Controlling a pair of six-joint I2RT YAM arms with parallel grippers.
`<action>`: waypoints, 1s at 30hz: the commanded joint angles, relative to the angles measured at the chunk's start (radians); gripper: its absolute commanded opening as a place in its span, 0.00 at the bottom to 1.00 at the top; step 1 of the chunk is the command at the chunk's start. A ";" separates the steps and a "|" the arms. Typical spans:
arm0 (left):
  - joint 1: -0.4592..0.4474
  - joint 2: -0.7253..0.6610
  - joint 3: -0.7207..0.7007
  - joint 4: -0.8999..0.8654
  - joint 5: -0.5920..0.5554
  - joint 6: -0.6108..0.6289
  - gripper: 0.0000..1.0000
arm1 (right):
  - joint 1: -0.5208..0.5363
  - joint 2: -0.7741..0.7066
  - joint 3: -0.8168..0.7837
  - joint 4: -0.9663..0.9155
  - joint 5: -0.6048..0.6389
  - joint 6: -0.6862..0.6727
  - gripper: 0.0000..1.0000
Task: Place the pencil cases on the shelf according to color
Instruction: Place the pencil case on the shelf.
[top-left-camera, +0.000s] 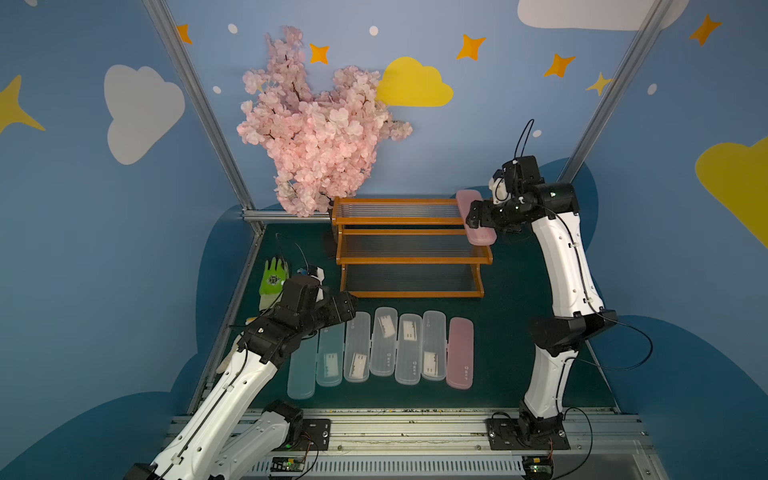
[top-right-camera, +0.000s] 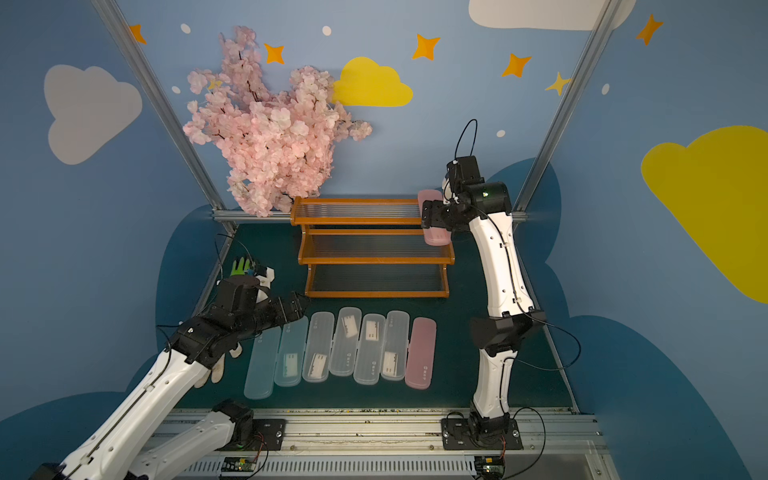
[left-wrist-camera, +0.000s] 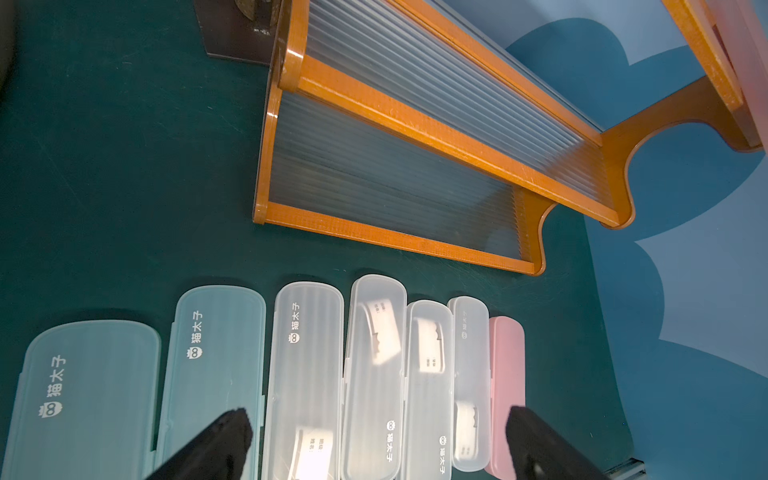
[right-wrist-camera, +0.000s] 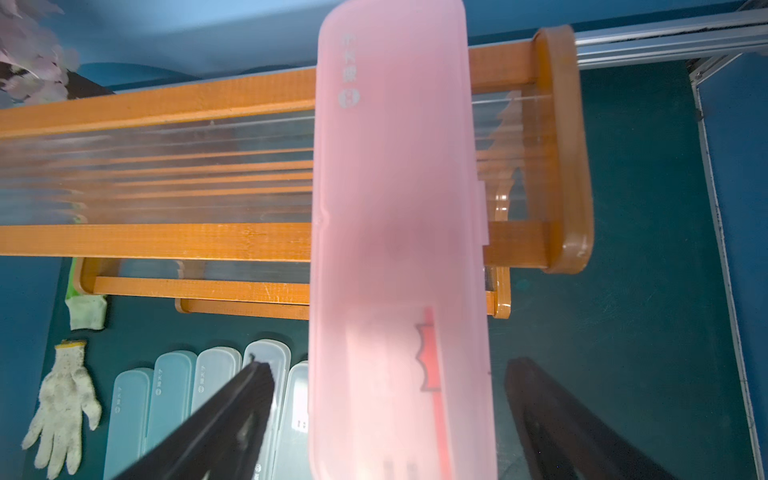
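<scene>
Right wrist: right gripper (right-wrist-camera: 389, 363) jaws clear of pink case (right-wrist-camera: 395, 166) on shelf (right-wrist-camera: 166, 241), 3 o'clock end; top views hide the gap; left gripper (left-wrist-camera: 376, 411) jaws apart.

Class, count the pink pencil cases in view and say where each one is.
2. One pink case lies across the top tier of the shelf at its right end; the other pink case lies on the table, rightmost in the row. None appears hidden.

Pink artificial cherry-blossom branch (top-left-camera: 316, 129) at the far left corner of the desk (top-left-camera: 519, 374), on a dark base plate (left-wrist-camera: 232, 37). Green glove (top-left-camera: 272, 276) flat near the left edge. White cotton glove (right-wrist-camera: 62, 407) nearer the front-left. Yellow cloud decal (top-left-camera: 413, 85) on the blue back wall.
</scene>
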 joint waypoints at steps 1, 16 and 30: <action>0.007 -0.019 0.005 -0.015 0.008 -0.002 1.00 | -0.009 -0.082 0.023 0.031 -0.004 0.010 0.93; 0.017 -0.050 -0.015 -0.048 0.016 0.001 1.00 | 0.044 -0.619 -0.797 0.324 -0.039 0.064 0.60; 0.017 -0.072 -0.041 -0.024 0.069 -0.030 1.00 | 0.048 -0.588 -1.031 0.604 -0.023 0.096 0.34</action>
